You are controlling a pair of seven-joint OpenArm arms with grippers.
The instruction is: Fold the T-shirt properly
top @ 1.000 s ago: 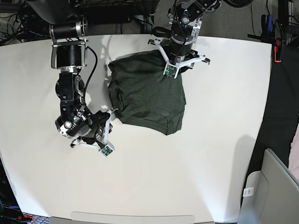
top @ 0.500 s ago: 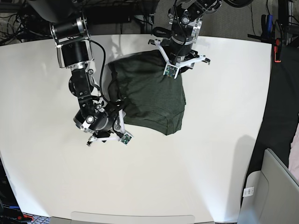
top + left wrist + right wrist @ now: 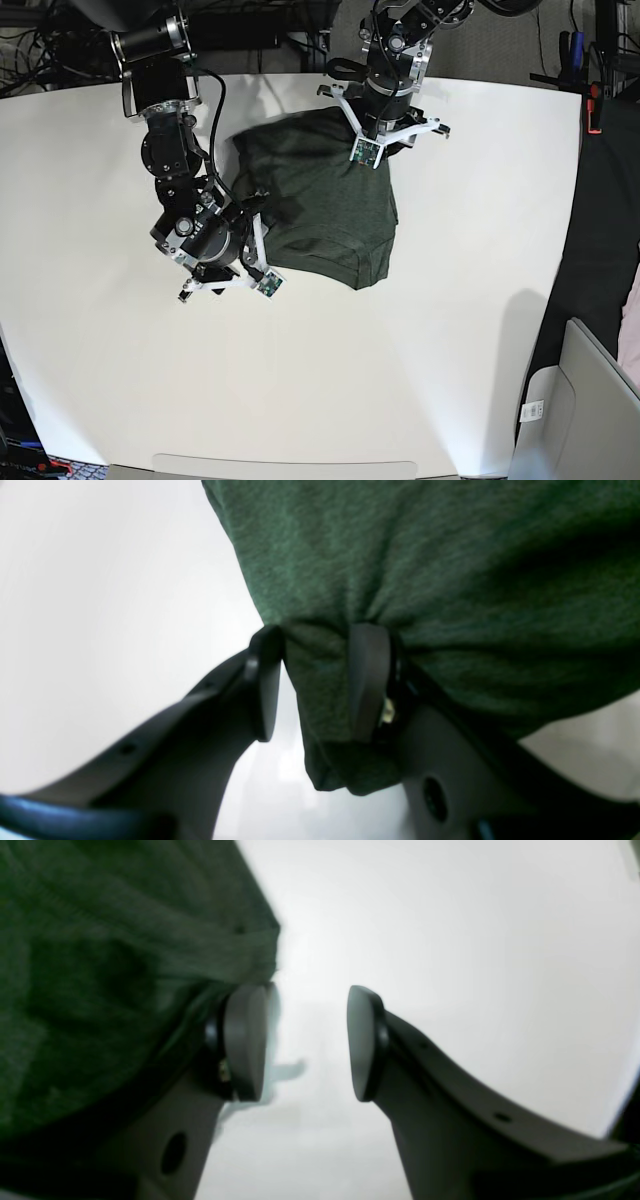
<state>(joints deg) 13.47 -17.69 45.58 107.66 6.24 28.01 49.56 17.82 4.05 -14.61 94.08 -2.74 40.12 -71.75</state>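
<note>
Left fingers (image 3: 367, 680) part open over T-shirt (image 3: 320, 195); right fingers (image 3: 245, 1040) apart beside its edge.

Dark green cloth on plain white

The T-shirt (image 3: 322, 200) was a dark olive green, heathered with fine lighter flecks and free of any print, its folds shading almost to black. The tabletop (image 3: 420, 350) was a plain, even white. The left pincer (image 3: 315, 680) and the right pincer (image 3: 300, 1040) both had matte dark grey fingers, and their arms were black with silver-white brackets.
</note>
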